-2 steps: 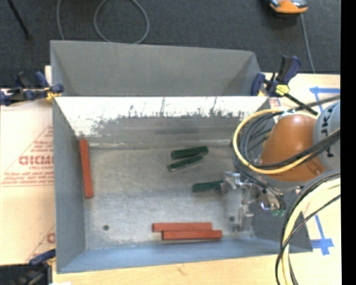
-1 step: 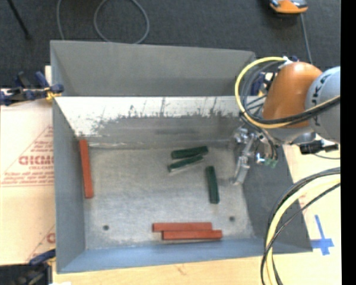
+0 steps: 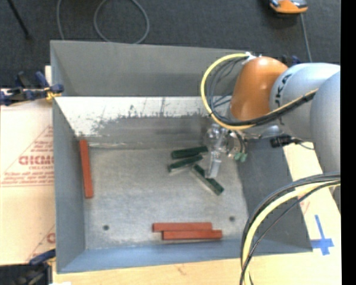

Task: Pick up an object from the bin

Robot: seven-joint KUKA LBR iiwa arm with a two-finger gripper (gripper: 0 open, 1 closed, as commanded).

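My gripper [image 3: 214,166] hangs low in the bin's right half, its metal fingers down among a small cluster of dark green sticks. One green stick [image 3: 188,154] lies just left of the fingers, a second [image 3: 183,165] below it, and a third [image 3: 209,182] slants down to the right beneath the fingertips. Whether a stick sits between the fingers is hidden by the gripper body.
A red-brown bar [image 3: 85,168] lies along the bin's left wall. Two more red-brown bars [image 3: 187,231] lie side by side near the front wall. The arm with its orange cover and cables hangs over the bin's right side.
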